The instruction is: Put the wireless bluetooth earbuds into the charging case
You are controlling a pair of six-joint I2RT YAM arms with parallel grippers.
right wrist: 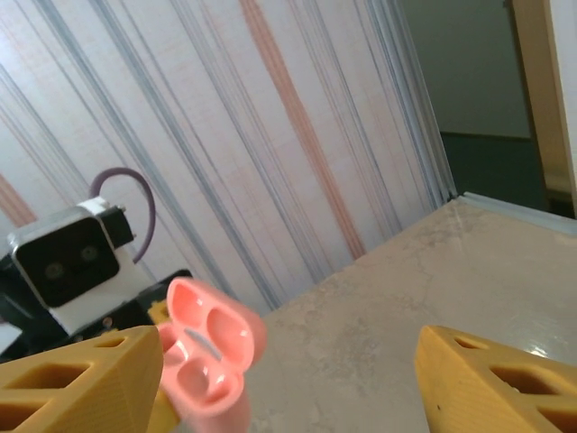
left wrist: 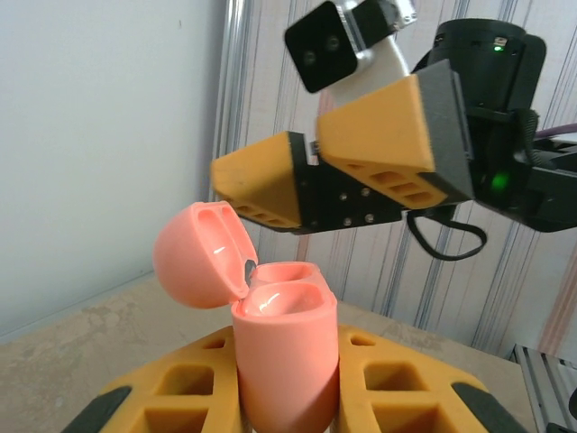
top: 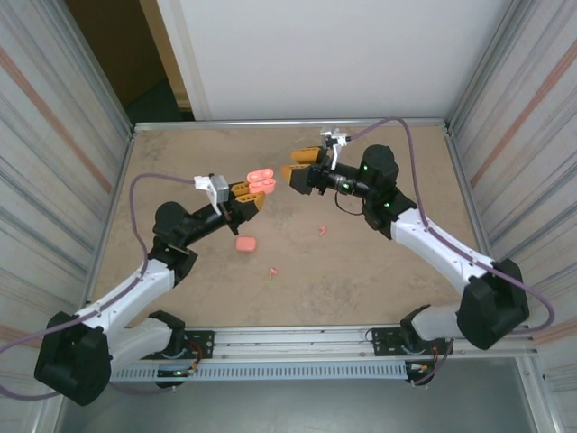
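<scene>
Your left tool is clamped tight on the open charging case, holding it up off the bench. Your right tool faces it from the right, jaws wide and empty. Looks like the fetch step: the closest earbud lies on the bench nearer you, so drop the right tool onto it and pinch gently.

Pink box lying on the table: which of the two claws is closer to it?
Left. The left gripper, shut on an open pink case, hovers just behind the pink box. The right gripper, open, is farther away, behind it and to the right.
</scene>
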